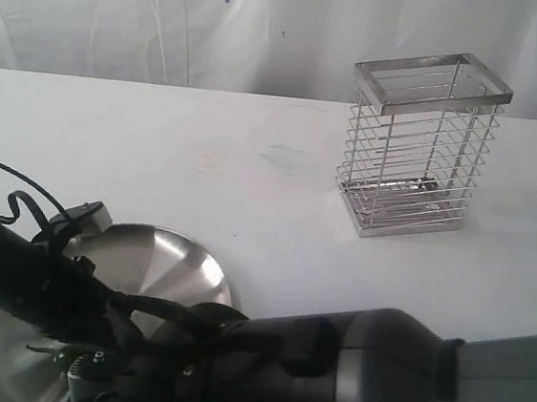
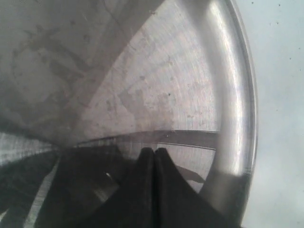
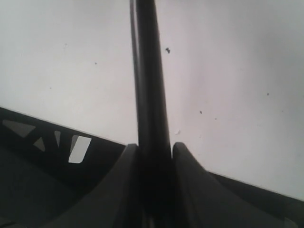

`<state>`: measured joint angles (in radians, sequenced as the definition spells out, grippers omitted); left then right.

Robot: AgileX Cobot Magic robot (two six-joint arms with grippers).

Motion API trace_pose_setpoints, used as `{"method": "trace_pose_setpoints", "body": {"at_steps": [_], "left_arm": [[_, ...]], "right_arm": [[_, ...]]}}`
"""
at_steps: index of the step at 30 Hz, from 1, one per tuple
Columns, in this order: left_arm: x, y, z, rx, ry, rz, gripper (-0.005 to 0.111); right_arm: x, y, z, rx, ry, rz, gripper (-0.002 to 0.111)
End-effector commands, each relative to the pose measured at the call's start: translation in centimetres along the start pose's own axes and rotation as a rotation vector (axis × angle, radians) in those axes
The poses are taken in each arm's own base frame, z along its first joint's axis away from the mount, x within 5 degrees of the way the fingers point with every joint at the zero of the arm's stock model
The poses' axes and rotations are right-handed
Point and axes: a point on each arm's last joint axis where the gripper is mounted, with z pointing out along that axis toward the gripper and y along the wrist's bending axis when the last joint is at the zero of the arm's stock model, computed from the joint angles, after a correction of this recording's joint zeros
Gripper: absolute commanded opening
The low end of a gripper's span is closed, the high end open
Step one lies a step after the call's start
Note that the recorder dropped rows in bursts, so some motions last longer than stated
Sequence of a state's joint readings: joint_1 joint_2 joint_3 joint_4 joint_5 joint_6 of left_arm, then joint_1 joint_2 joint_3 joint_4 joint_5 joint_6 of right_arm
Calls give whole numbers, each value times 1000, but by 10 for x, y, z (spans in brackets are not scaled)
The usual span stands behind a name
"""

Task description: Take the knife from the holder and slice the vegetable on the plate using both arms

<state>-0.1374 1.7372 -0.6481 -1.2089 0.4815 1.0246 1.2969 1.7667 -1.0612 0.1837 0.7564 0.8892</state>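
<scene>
My two arms fill the near edge: the right arm [image 1: 394, 377] sweeps in from the right and reaches across toward the near left, the left arm [image 1: 20, 276] sits over the plate [image 1: 180, 269] at near left on the white table [image 1: 252, 171]. The holder [image 1: 418, 145] stands upright far right, well apart. My right gripper [image 3: 154, 147] is pinching the knife [image 3: 149, 71], dark and slim, between its fingers. My left gripper [image 2: 154, 156] hangs above the plate's shiny floor, fingers pressed together, whether on anything I cannot tell. The vegetable [image 1: 74, 361] shows as a green glimpse under my arms, on the plate's near side.
</scene>
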Motion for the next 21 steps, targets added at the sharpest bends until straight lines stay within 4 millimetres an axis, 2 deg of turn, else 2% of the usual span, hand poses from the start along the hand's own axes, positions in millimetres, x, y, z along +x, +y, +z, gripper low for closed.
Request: {"method": "trace_pose_setpoints", "body": {"at_steps": [1, 6, 15, 21], "left_arm": [[11, 4, 3, -28, 71, 54, 0], [12, 3, 3, -13, 77, 51, 0], [8, -1, 3, 25, 39, -7, 0], [-7, -11, -7, 46, -44, 24, 0]], "right_arm": [[4, -2, -2, 12, 36, 22, 0], [-1, -5, -2, 25, 12, 9, 0], [-12, -26, -6, 139, 70, 33, 0], [-14, -27, -6, 142, 62, 30, 0]]}}
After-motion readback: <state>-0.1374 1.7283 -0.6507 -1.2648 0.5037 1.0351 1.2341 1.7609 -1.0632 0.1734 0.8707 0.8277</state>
